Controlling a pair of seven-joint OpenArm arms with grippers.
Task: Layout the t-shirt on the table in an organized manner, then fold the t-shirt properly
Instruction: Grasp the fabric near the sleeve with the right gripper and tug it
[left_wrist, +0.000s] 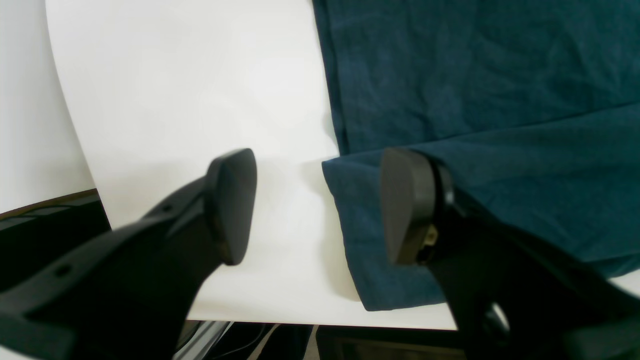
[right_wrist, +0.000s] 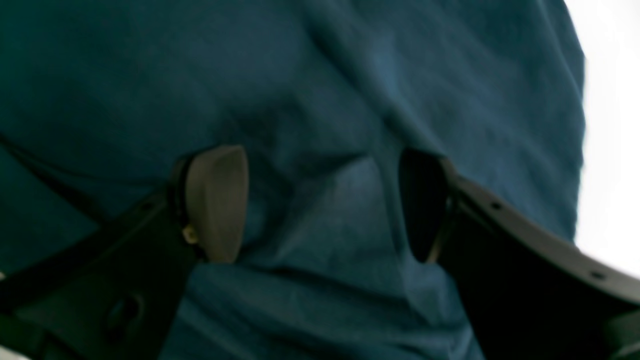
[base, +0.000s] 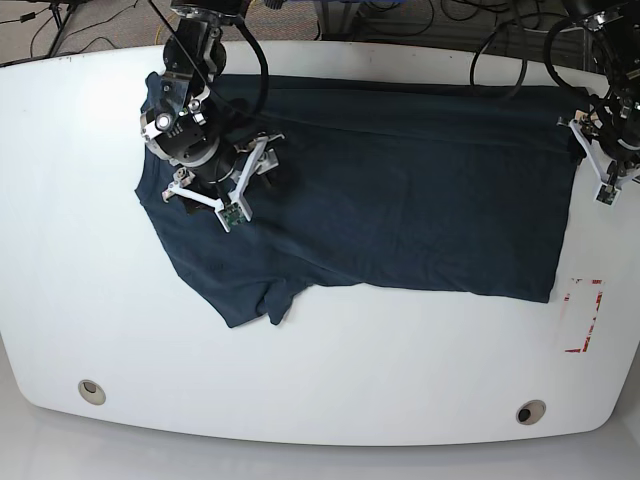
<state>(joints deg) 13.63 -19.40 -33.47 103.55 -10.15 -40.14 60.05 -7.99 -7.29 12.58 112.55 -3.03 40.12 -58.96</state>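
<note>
T-shirt (base: 400, 190): one, spread on the tabletop (base: 320, 370); bare room at 6 o'clock. Two tools, left tool (left_wrist: 320, 205) and right tool (right_wrist: 322, 205), both apart, holding nothing.

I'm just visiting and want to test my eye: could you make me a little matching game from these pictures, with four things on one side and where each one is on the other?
Things:
1. t-shirt
2. left gripper
3. right gripper
4. red rectangle mark

Places:
A. open, over the cloth near the sleeve end
B. spread across the white table
C. on bare tabletop beside the shirt's lower corner
D. open, astride the shirt's edge at a table corner

Pairs: 1-B, 2-D, 3-A, 4-C
</note>
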